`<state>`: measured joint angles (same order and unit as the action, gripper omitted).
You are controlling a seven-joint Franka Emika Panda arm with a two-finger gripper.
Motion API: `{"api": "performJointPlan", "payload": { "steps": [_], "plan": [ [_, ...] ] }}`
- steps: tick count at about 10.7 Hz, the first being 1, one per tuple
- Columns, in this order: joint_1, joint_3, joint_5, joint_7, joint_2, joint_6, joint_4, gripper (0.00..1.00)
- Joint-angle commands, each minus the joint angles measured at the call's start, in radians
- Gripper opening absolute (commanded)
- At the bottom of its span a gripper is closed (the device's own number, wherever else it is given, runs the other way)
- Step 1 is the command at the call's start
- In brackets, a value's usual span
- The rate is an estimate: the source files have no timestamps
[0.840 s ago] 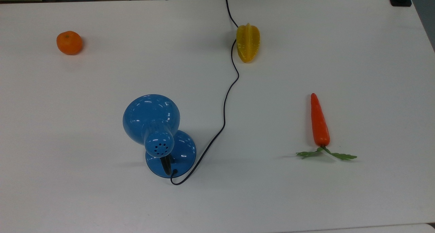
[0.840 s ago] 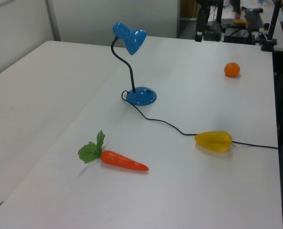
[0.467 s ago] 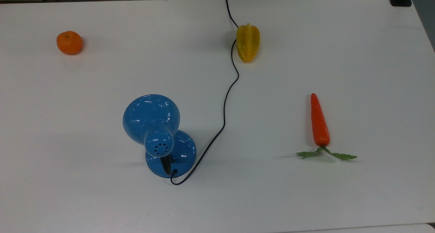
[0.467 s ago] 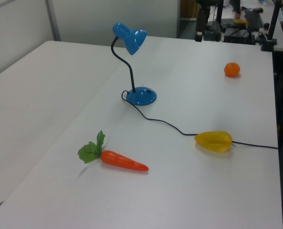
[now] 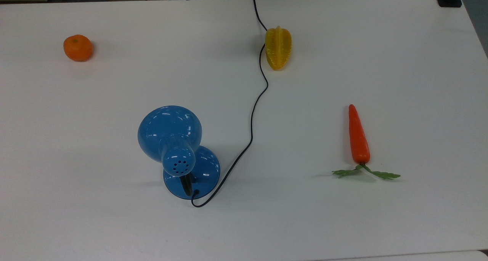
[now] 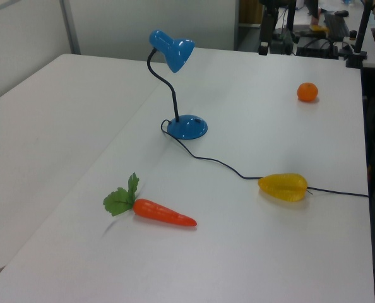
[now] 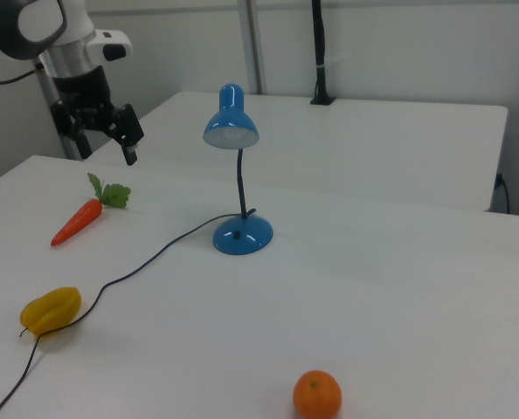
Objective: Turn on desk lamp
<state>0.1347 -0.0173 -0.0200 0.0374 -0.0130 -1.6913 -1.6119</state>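
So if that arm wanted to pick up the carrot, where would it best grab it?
Probably across the thick orange body of the carrot, near the leafy end, coming straight down from above. It lies flat on the table with free space on both long sides, so the gripper, open in the right view, could likely straddle it. The thin tip and soft leaves would give a poorer hold.

Blue desk lamp (image 5: pixel 170 134) at lower centre-left of the white table (image 5: pixel 400 55), bell shade overlapping round base (image 5: pixel 206 169). Thin black cord (image 5: pixel 251 127) looping from the base up to the top edge, passing just beside a yellow starfruit (image 5: pixel 278 47). Orange mandarin (image 5: pixel 77 47) at upper left. Carrot (image 5: pixel 358 137) at right, green leaves lowermost.
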Motion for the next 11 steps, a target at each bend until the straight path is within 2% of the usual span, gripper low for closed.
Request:
{"api": "performJointPlan", "payload": {
  "steps": [1,2,3,6,7,8,11],
  "plan": [
    [0.006,-0.012,-0.031,0.035,-0.002,-0.018,-0.002,1.00],
    [0.006,-0.012,-0.031,0.033,-0.002,-0.019,-0.002,1.00],
    [0.005,-0.012,-0.031,0.041,-0.002,-0.019,-0.002,0.90],
    [0.005,-0.012,-0.034,0.044,-0.001,-0.021,0.000,0.37],
    [0.005,-0.012,-0.037,0.044,-0.001,-0.021,0.000,0.22],
    [0.005,-0.012,-0.037,0.044,-0.001,-0.021,0.001,0.15],
    [0.005,-0.012,-0.037,0.042,-0.001,-0.031,0.000,0.02]
  ]
}}
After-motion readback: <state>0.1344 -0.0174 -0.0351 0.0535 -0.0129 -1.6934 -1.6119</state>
